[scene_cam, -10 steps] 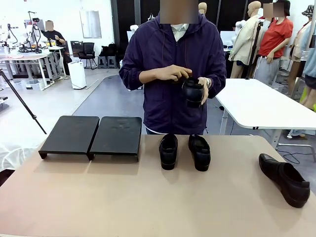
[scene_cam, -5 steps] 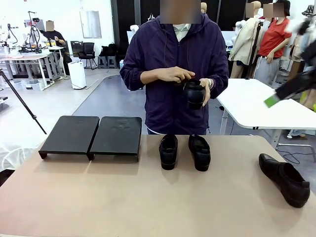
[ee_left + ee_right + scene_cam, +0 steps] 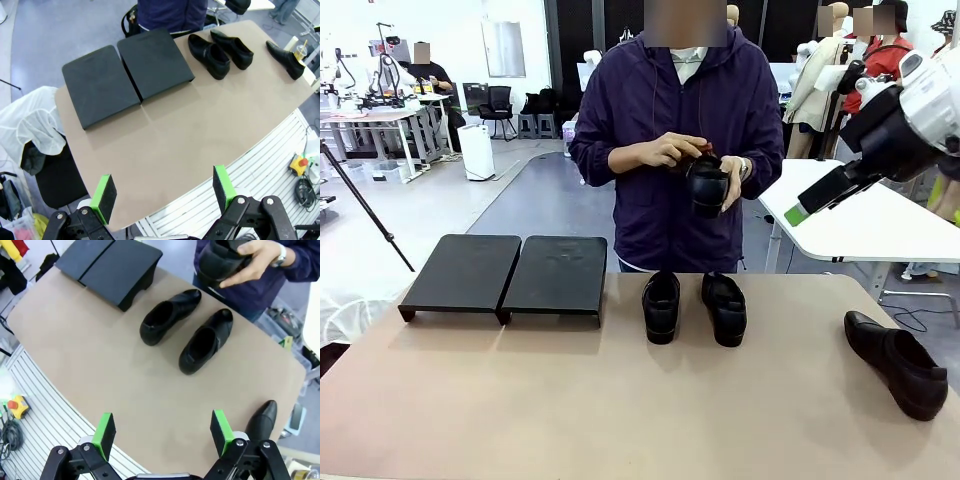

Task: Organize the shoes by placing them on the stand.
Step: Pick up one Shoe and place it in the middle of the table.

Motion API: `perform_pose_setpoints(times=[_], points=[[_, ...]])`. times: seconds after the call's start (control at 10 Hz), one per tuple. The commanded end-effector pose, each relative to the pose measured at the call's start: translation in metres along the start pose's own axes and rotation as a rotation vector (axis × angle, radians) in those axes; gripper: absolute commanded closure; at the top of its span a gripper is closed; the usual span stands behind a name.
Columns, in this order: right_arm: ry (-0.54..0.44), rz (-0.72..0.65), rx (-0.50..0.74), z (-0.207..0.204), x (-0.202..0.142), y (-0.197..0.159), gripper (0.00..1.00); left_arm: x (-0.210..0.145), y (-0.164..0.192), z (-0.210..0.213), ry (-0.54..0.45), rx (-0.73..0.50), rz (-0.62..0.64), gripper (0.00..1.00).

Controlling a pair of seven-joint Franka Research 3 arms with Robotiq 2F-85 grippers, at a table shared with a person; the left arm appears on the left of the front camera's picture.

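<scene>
Two black glossy shoes (image 3: 661,305) (image 3: 725,308) stand side by side at the table's far middle. A third shoe (image 3: 897,362) lies alone at the right. The person behind the table holds a fourth shoe (image 3: 708,186) in one hand and works on it with the other at chest height. The black stand (image 3: 505,275) sits at the far left with nothing on it. My right gripper (image 3: 800,210) hangs open, high at the right above the table. From the right wrist, its gripper (image 3: 162,432) looks down on the pair (image 3: 167,317). My left gripper (image 3: 164,189) is open, high over the near table edge, facing the stand (image 3: 127,75).
A white table (image 3: 850,215) stands behind at the right, a tripod leg (image 3: 365,205) at the left. Beside the table's left end is a chair with white cloth (image 3: 35,130). A wide bare stretch of tabletop (image 3: 620,400) lies in front of the shoes.
My right arm has swung into the front view at the upper right, moving leftward. The person has turned the held shoe slightly. The shoes on the table have not moved.
</scene>
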State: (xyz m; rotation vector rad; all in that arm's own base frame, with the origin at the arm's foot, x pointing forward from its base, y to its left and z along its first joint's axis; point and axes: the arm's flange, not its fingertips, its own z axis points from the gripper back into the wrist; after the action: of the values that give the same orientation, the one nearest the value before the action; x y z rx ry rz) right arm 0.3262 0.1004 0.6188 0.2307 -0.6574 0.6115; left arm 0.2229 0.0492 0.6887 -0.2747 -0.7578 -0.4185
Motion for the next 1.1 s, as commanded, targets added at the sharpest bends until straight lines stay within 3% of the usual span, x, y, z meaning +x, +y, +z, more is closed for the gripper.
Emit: perform_pose_setpoints(times=[0.0,0.7,1.0], points=[[0.001,-0.005,-0.004,0.0,0.0,-0.001,0.0,0.001,0.001,0.001,0.003,-0.006,-0.005,0.0],[0.025,0.006,0.016,-0.031,0.01,-0.003,0.0,0.001,0.001,0.001,0.003,-0.006,-0.005,0.0],[0.041,-0.004,-0.043,0.01,-0.003,-0.013,0.0,0.001,0.001,0.001,0.003,-0.006,-0.005,0.0]])
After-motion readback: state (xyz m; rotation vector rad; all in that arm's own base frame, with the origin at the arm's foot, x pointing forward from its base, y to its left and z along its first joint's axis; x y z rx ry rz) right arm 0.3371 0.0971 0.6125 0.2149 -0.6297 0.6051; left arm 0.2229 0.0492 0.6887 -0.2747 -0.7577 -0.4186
